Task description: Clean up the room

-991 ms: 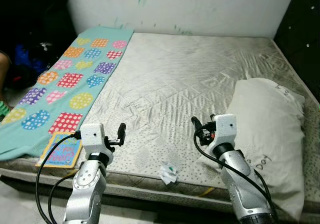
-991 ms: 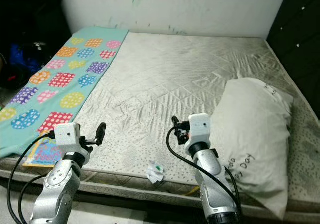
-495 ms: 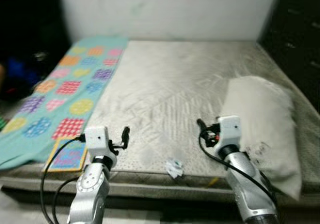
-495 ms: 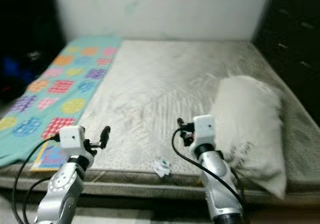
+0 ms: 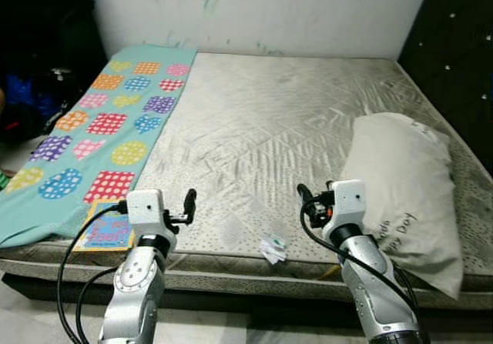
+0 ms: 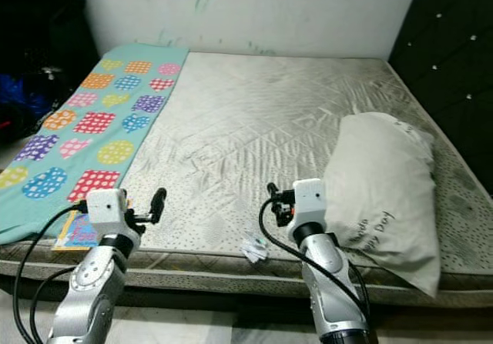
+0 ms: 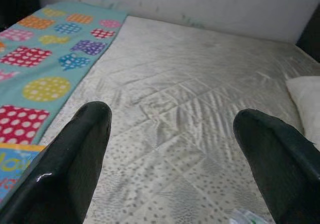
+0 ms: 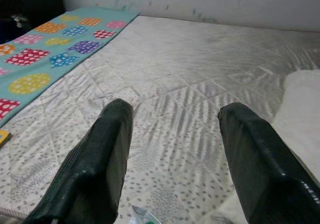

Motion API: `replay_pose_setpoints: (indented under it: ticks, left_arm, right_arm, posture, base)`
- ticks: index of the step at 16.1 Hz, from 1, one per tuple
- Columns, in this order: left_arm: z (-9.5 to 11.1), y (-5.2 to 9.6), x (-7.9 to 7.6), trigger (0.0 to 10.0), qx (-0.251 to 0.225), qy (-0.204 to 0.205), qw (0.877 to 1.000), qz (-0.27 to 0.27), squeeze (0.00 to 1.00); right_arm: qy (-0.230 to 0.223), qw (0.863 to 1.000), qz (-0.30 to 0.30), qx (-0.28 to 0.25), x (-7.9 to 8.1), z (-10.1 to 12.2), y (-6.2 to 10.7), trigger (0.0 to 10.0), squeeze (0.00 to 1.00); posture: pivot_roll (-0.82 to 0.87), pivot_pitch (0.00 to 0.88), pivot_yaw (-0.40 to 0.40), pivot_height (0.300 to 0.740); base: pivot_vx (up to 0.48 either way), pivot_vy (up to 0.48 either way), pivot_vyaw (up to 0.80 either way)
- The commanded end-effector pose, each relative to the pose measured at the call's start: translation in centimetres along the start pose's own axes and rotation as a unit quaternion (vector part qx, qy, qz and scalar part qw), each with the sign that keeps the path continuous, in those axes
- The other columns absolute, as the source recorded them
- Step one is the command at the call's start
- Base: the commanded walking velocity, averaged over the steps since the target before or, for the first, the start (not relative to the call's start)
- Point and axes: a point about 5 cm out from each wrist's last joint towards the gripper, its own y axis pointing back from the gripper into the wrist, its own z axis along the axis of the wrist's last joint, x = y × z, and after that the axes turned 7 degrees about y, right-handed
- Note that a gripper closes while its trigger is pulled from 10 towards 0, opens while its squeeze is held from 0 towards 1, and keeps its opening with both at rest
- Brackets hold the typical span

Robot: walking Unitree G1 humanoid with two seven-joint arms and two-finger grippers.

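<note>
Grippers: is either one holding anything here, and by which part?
Nothing is held. The left gripper and right gripper both hang open above the mattress, jaws apart.

We've got both silver arms bent up in front of us, forearms rising from the bottom edge with black cables looping off each wrist. The left gripper [image 7: 170, 134] is held level and pointing forward, its two black fingers [image 7: 75, 159] spread wide apart with nothing between them. The right gripper [image 8: 172, 134] sits at about the same height and well apart from the left, its fingers [image 8: 100, 164] also parted wide and holding nothing.
</note>
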Motion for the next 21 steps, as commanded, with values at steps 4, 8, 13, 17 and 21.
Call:
replay_pose_setpoints:
  ticks: [4,8,13,17,21]
  left_arm:
    - [0.35,-0.02,0.11,10.0,-0.005,-0.003,1.0,-0.001,0.0]
    - [0.31,-0.03,0.62,10.0,-0.002,-0.008,1.0,0.005,0.0]
    - [0.38,-0.1,0.21,10.0,-0.003,-0.002,1.0,-0.004,0.0]
    - [0.18,-0.17,0.16,10.0,0.005,0.0,1.0,-0.008,0.0]
    - [-0.01,-0.17,0.26,10.0,0.012,-0.005,1.0,-0.01,0.0]
  right_arm:
    - [-0.005,1.0,-0.001,-0.006,-0.08,0.41,0.02,10.0,0.0]
    - [-0.01,1.0,-0.005,-0.005,-0.14,0.43,-0.04,10.0,0.0]
    - [-0.011,1.0,-0.011,-0.007,-0.31,0.54,-0.1,10.0,0.0]
    - [-0.013,1.0,-0.014,-0.007,-0.41,0.53,-0.1,10.0,0.0]
    - [-0.012,1.0,-0.016,-0.008,-0.42,0.53,-0.08,10.0,0.0]
  posture:
    - [-0.17,0.0,0.004,0.74]
    - [-0.17,0.0,0.005,0.74]
    - [-0.17,0.0,0.004,0.74]
    - [-0.17,0.0,0.004,0.74]
    - [-0.17,0.0,0.007,0.74]
  base:
    - [0.0,0.0,0.0]
    - [0.0,0.0,0.0]
    - [0.0,0.0,0.0]
    - [0.0,0.0,0.0]
    - [0.0,0.0,0.0]
